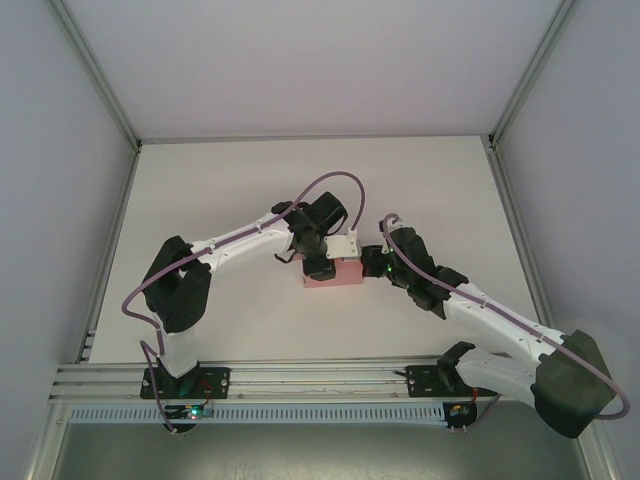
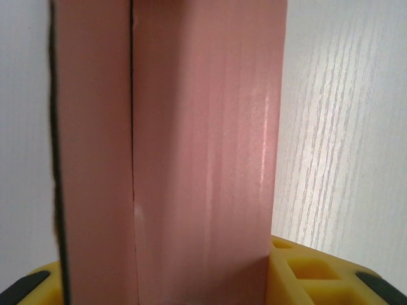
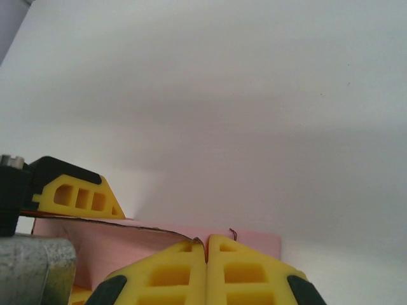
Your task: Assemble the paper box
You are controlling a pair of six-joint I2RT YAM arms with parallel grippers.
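The box (image 1: 340,274) sits in the middle of the table (image 1: 220,180), between my two pincers. My left pincer (image 1: 318,266) pinches it from the left. My right pincer (image 3: 205,244) is pressed together at its right edge; I cannot tell whether paper is caught.

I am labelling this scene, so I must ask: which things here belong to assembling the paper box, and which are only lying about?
For the job: paper box; left gripper, holding it; right gripper, shut at its edge.
Not part of it: table; aluminium rail; purple cable.
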